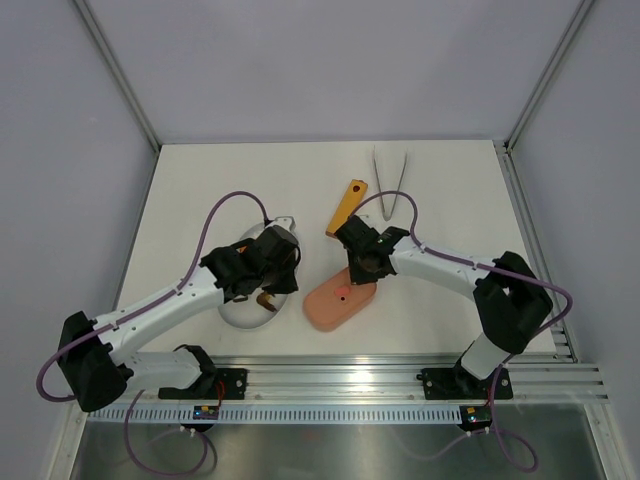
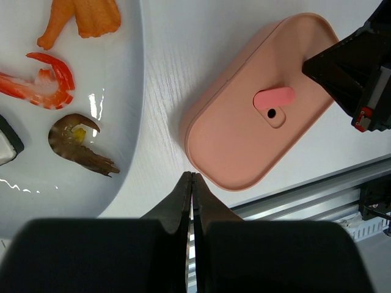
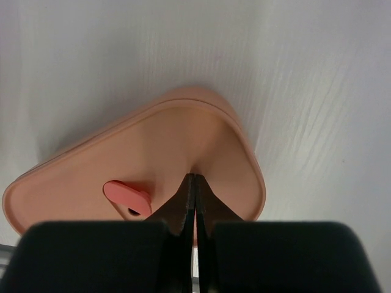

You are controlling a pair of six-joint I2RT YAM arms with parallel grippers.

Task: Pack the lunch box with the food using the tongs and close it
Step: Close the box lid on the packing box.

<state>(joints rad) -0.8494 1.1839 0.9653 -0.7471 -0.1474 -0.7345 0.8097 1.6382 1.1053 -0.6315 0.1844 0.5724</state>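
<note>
The pink lunch box [image 1: 335, 303] lies at the table's middle with its lid [image 2: 235, 122] on, and a small darker pink tab [image 3: 126, 197] sits on the lid. My right gripper [image 3: 194, 176] is shut and empty, with its tips touching the lid's far end [image 1: 362, 270]. My left gripper [image 2: 192, 175] is shut and empty, low over the bare table between the plate and the box. The food lies on the white plate [image 2: 125, 91]: a red shrimp [image 2: 43, 82], a brown shrimp [image 2: 76, 143], an orange piece [image 2: 91, 15] and a dark-and-white cube [image 2: 5, 143]. The tongs [image 1: 390, 180] rest at the back.
A yellow-orange flat bar [image 1: 347, 205] with a hole lies behind the lunch box, near my right wrist. Metal rails [image 1: 400, 375] run along the table's front edge. Grey walls enclose the table on three sides.
</note>
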